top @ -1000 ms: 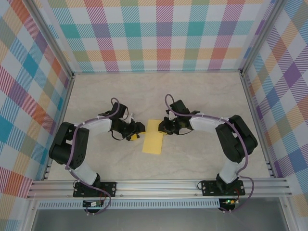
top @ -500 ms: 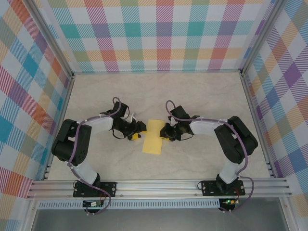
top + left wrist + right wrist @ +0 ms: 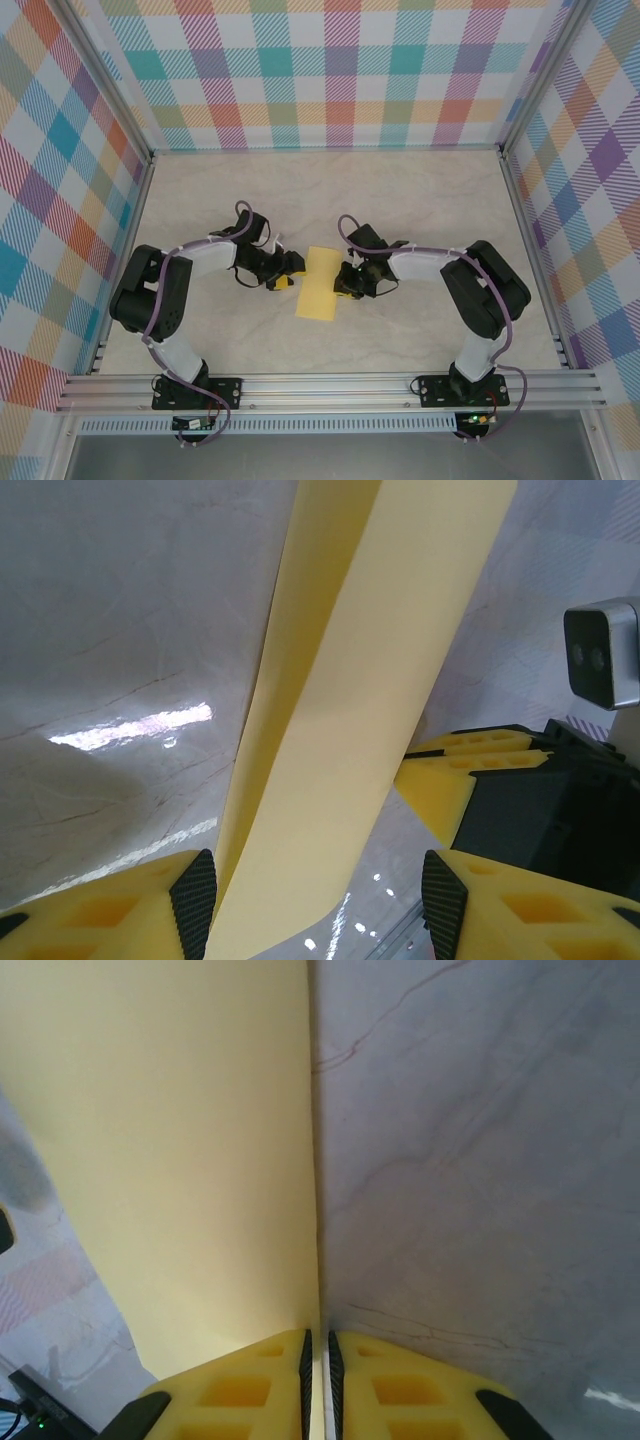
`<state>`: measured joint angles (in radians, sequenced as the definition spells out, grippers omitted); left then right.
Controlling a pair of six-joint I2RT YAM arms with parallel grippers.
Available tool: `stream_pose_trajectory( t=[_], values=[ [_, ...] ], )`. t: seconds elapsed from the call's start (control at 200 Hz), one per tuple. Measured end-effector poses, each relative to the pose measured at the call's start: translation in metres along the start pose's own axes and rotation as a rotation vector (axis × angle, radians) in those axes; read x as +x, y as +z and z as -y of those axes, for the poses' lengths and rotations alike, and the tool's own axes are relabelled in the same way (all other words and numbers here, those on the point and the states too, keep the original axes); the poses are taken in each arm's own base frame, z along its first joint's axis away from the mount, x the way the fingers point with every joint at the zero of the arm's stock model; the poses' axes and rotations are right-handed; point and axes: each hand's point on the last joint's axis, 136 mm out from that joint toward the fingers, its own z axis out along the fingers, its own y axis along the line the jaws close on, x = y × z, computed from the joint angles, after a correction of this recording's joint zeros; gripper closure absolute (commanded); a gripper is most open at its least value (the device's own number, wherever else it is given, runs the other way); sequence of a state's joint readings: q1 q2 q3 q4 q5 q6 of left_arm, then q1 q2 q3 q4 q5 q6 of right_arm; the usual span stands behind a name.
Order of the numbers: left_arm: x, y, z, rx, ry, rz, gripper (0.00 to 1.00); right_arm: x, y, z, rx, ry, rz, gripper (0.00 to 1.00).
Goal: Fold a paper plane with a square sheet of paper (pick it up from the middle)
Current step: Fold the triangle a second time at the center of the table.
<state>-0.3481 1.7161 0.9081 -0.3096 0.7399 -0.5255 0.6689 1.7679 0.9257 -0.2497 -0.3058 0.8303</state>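
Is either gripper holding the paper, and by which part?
The right gripper pinches the sheet of paper by its long edge on that arm's side; the left gripper is open, holding nothing.

Paper (image 3: 318,290) on table (image 3: 420,210), btwn L fingers (image 3: 110,910) & R fingers (image 3: 240,1395).

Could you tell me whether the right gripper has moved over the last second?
Yes. The right gripper has slid toward the front rail, along the edge of the paper.
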Motion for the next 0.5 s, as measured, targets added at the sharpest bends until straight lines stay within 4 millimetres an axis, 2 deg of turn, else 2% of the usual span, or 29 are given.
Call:
stream_pose_trajectory(
  t=[0.505],
  values=[
    [0.006, 0.019, 0.011, -0.012, 0.052, -0.053, 0.44, -0.001, 0.000, 0.003, 0.025, 0.000, 0.005, 0.86]
  ],
)
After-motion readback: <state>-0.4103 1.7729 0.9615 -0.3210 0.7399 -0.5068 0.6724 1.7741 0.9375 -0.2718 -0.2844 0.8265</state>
